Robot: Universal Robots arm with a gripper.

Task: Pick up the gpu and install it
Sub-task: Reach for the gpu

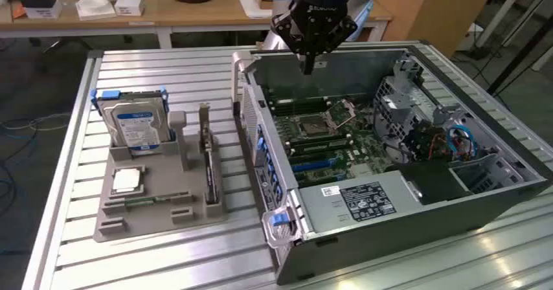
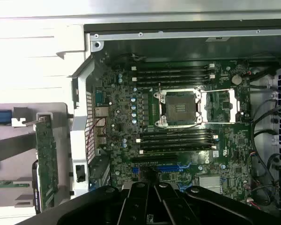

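Note:
The gpu stands on edge in the grey holder at the exterior view's left, its green board facing the case. My gripper hangs shut and holds nothing, above the motherboard of the open computer case, well apart from the gpu. In the wrist view my black fingers meet over the motherboard, near the blue and black expansion slots.
The holder also carries a hard drive with a blue label, a processor and a memory stick. Inside the case are an open processor socket, a power supply and cables. A wooden desk stands behind.

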